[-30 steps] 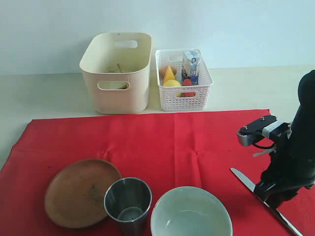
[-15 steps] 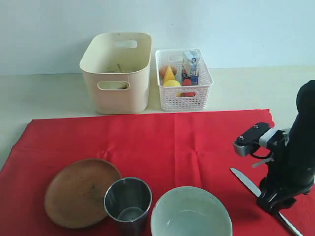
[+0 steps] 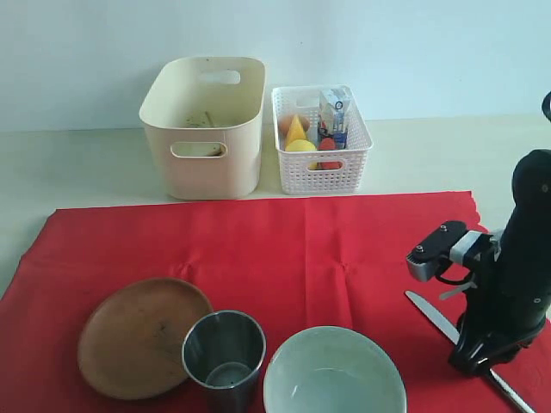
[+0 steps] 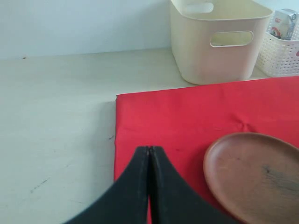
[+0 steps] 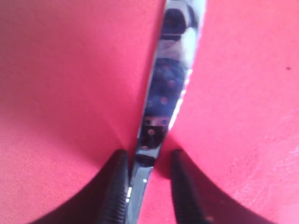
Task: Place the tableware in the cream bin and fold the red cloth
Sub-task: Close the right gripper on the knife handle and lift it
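Observation:
The red cloth (image 3: 284,249) lies flat. On its near part stand the brown wooden plate (image 3: 142,335), the steel cup (image 3: 224,348) and the pale bowl (image 3: 334,374). At the right lies the silver knife (image 3: 428,311). My right gripper (image 3: 475,360) is down on it, open. In the right wrist view its fingertips (image 5: 147,156) straddle the knife (image 5: 168,84), one finger touching it and the other apart. My left gripper (image 4: 149,148) is shut and empty over the cloth's (image 4: 187,107) left edge, beside the plate (image 4: 254,179). The cream bin (image 3: 202,129) stands behind the cloth. Spoon and chopsticks are not clearly seen.
A white lattice basket (image 3: 320,142) with a lemon, other food and a milk carton stands right of the cream bin. Bare pale tabletop (image 4: 56,116) lies left of and behind the cloth. The left arm does not show in the exterior view.
My right arm has come lower and slightly nearer over the knife, bringing its fingers down around the blade. Plate, cup and bowl have not moved.

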Robot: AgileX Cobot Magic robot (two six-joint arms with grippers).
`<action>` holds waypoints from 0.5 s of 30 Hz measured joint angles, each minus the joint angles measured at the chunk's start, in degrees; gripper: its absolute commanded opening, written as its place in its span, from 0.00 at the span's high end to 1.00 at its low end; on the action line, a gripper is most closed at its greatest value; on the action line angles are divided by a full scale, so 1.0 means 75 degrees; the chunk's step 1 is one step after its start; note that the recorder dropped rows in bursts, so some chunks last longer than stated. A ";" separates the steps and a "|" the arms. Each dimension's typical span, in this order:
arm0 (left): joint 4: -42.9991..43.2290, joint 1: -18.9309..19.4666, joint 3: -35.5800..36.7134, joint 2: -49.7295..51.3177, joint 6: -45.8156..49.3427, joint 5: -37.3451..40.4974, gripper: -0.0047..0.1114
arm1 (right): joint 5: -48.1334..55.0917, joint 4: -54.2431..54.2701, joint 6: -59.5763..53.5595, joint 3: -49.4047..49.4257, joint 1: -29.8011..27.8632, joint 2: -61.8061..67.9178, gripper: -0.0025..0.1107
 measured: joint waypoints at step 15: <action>0.0000 0.0000 0.0000 0.0000 0.0000 0.0000 0.96 | 0.0787 0.0090 0.0709 -0.0308 0.0000 0.0091 0.98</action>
